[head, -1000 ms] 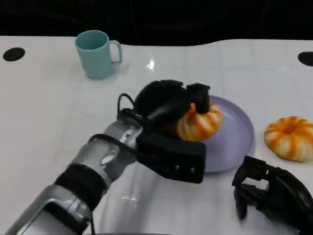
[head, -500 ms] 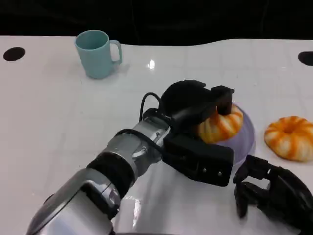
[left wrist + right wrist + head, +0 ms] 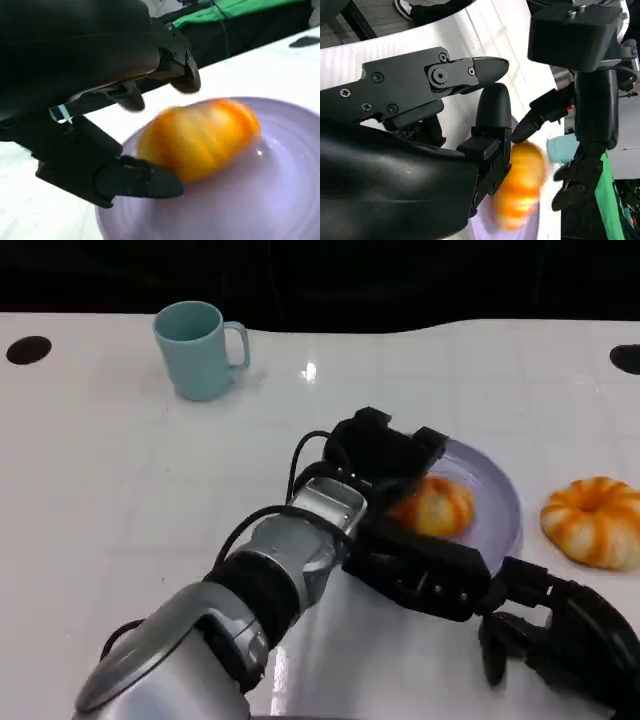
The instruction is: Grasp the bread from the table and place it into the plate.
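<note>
A: Bread (image 3: 436, 508) position?
B: Lying in the purple plate (image 3: 495, 502), blurred in the left wrist view.
A: Left hand (image 3: 385, 455)?
B: Over the plate's near-left part, fingers spread wide around the bread, not clamped on it.
A: Right hand (image 3: 560, 635)?
B: On the table just in front of the plate, fingers closed, holding nothing. A second bread (image 3: 596, 521) lies right of the plate.
</note>
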You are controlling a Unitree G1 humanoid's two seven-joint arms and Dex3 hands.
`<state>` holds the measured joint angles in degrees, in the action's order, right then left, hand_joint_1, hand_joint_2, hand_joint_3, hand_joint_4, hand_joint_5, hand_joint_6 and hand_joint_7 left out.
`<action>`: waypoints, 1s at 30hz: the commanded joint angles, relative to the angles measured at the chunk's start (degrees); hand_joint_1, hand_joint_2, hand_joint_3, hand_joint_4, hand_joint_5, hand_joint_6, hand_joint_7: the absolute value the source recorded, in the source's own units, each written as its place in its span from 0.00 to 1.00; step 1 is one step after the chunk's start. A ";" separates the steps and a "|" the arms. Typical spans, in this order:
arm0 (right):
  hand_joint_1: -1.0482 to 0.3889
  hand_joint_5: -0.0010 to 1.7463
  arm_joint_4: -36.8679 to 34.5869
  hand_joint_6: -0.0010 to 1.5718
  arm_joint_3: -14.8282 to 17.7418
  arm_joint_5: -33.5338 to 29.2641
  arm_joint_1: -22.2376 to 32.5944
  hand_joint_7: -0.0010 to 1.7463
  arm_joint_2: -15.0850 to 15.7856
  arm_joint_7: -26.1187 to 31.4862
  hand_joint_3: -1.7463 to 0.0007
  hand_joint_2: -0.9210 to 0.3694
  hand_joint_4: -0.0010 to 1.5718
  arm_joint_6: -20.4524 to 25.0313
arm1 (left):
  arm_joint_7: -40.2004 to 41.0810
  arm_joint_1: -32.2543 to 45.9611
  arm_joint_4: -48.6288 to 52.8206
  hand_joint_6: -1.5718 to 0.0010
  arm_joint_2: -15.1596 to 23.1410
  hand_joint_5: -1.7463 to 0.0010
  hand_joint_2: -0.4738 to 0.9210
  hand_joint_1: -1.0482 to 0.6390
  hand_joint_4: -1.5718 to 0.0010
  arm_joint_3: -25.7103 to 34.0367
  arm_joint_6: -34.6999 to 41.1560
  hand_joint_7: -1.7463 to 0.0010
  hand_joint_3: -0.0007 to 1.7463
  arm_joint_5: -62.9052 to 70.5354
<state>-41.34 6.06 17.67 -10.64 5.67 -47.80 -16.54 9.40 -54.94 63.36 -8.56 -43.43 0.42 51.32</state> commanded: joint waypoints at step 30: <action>0.33 1.00 -1.22 0.44 0.45 0.02 0.53 0.83 0.53 0.82 0.89 0.00 0.44 0.61 | -15.31 17.70 -37.61 0.98 20.19 0.94 1.00 0.06 0.96 11.44 -9.56 0.94 0.43 -12.29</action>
<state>-42.04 6.19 17.85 -10.99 5.62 -47.30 -16.85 -4.98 -37.63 27.20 11.25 -32.73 -9.25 39.30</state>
